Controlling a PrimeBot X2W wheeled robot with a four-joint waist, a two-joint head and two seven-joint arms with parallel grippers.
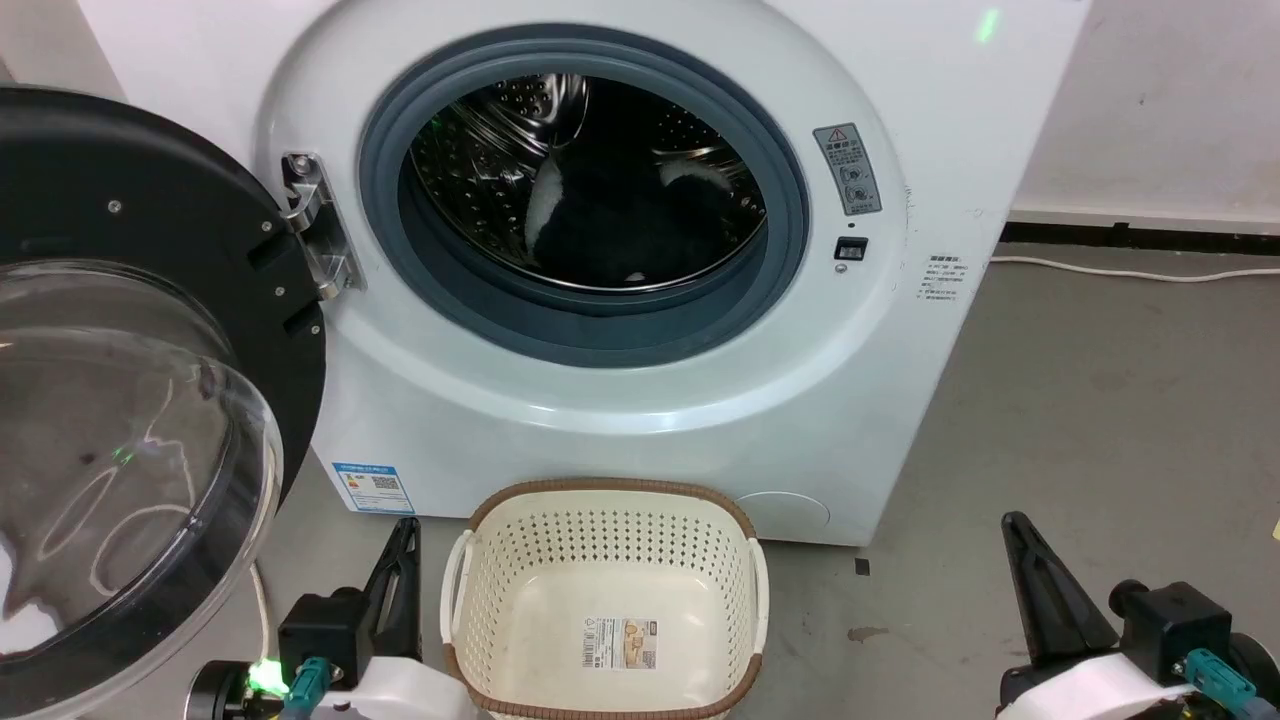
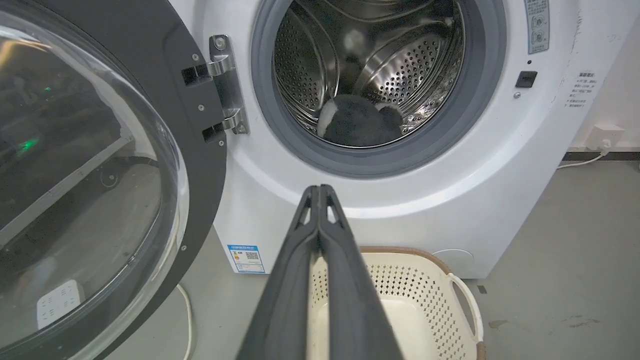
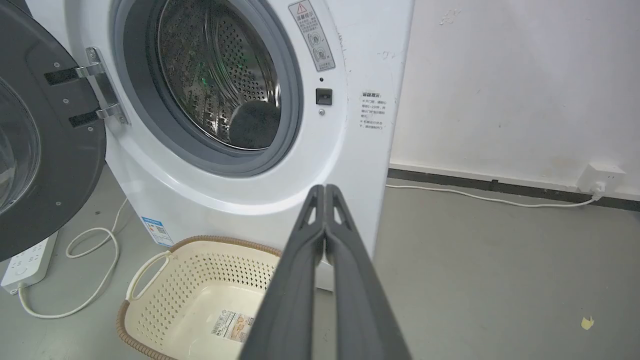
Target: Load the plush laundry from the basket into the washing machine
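Standing on a grey concrete floor (image 1: 1100,400), the white front-loading washing machine (image 1: 640,430) faces the viewer with its round opening uncovered. Its door (image 1: 150,330), black-rimmed with a clear domed window, hangs wide open on the left, held by a metal hinge (image 1: 320,225). A grey rubber ring (image 1: 590,330) frames the opening, and behind it lies the shiny perforated steel drum (image 1: 470,170).

The plush laundry (image 1: 620,225) rests inside the drum, at its bottom and towards the near side. It is a fluffy black heap with white furry patches at its left and upper right.

The basket (image 1: 600,492) sits on the floor just in front of the machine, on the near side and below the opening. It is cream-white and perforated, with a brown woven-look rim and side handles. Its bare inner bottom carries a label (image 1: 620,643).

The left hand (image 1: 405,528) hovers low at the near left, just beside the basket's left handle. The right hand (image 1: 1012,522) hovers at the near right, well apart from the basket. In each wrist view the two long dark fingers are pressed together along their length, pinching nothing.

A white cable (image 3: 95,270) loops across the floor left of the machine to a power strip (image 3: 27,262). Another cable (image 3: 480,197) runs along the right wall to a socket (image 3: 600,177).
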